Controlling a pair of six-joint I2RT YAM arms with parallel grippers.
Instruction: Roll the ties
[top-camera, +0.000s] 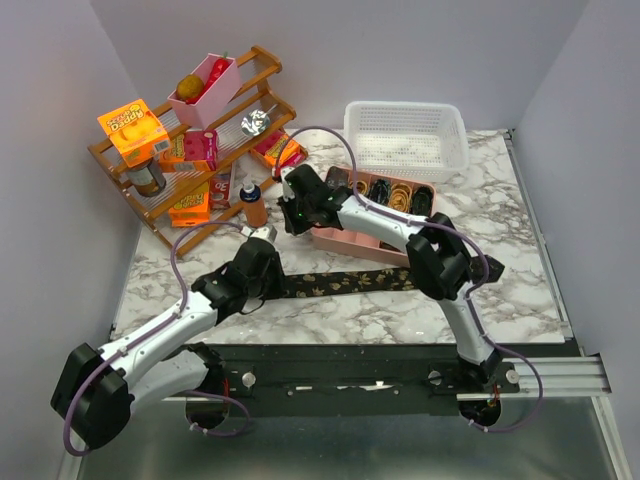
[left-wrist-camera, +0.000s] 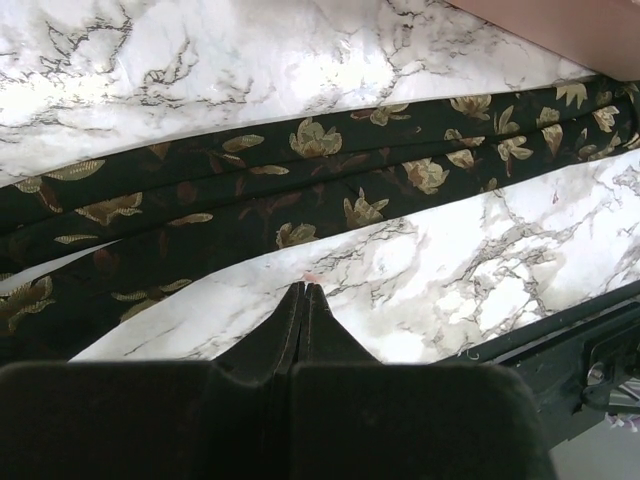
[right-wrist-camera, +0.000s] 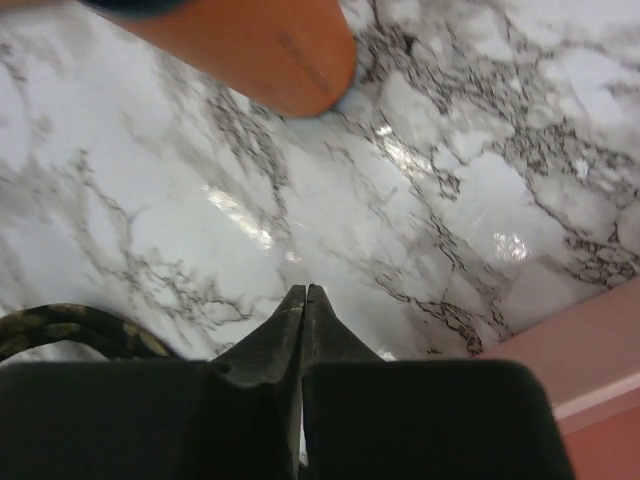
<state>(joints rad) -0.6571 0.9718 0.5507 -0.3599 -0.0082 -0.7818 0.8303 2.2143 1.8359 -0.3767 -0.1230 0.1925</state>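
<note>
One tie (top-camera: 380, 281), black with a gold-brown leaf pattern, lies flat and unrolled across the marble table (top-camera: 330, 312). In the left wrist view the tie (left-wrist-camera: 320, 170) runs across the frame. My left gripper (left-wrist-camera: 305, 288) is shut and empty over bare marble, just short of the tie's near edge; from above it (top-camera: 262, 290) is at the tie's left end. My right gripper (right-wrist-camera: 305, 290) is shut on nothing above bare marble, and from above it (top-camera: 286, 222) hangs left of the pink tray (top-camera: 345, 240). Several rolled coils (top-camera: 400, 195) sit in that tray.
An orange bottle (top-camera: 255, 205) stands just left of the right gripper, close in its wrist view as the bottle (right-wrist-camera: 270, 50). A wooden rack (top-camera: 200, 150) with boxes and jars fills the back left. A white basket (top-camera: 405, 135) stands behind the tray.
</note>
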